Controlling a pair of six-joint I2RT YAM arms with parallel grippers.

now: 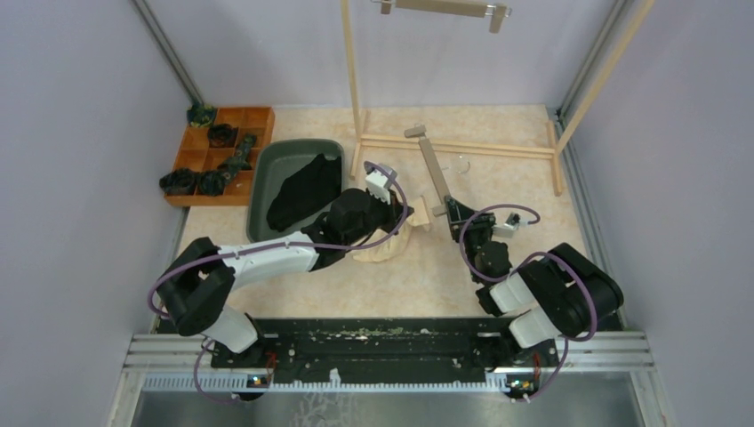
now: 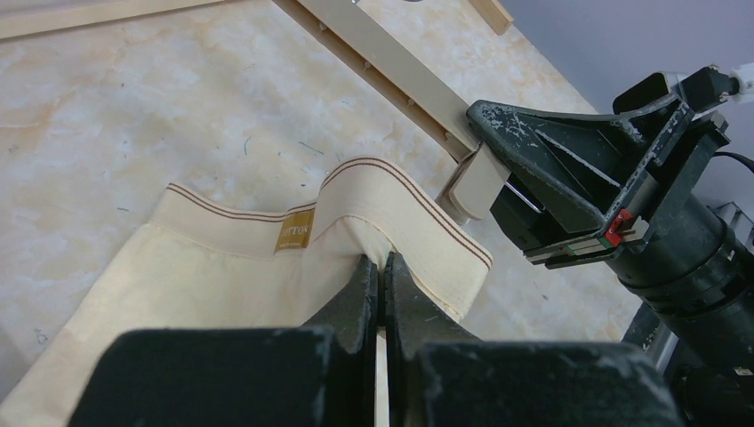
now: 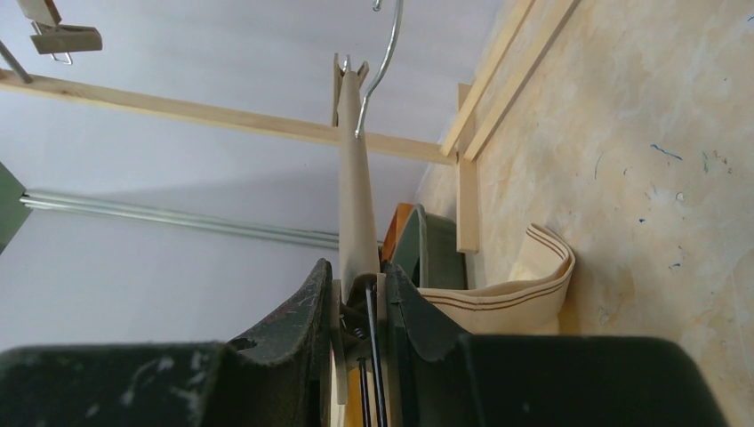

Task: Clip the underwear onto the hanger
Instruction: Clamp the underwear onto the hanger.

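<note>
Waistband meets clip over a robot's worktable: the hanger (image 2: 391, 67) is held slanted above the tabletop, its near end taken by the right gripper (image 3: 360, 285), whose jaws are clamped on the clip (image 2: 476, 182) there; the left gripper (image 2: 381, 267), jaws together on a pinch of the cream underwear (image 2: 222, 276) under its striped waistband, holds that fold raised just beside the clip, though whether cloth and clip touch cannot be told; the rest of the garment trails on the table on the hanger's near-left side; the black underwear (image 1: 307, 191) waits in a green tub (image 1: 264, 209) well to the hanger's left, with the wooden rack (image 1: 453, 147) beyond the hanger's far end. The step in hand appears to be feeding the waistband into the clip; done well, that likely means keeping the clip squeezed open, sliding the band's edge fully between its pads with the cloth flat, and releasing the clip before the pinch lets go.
</note>
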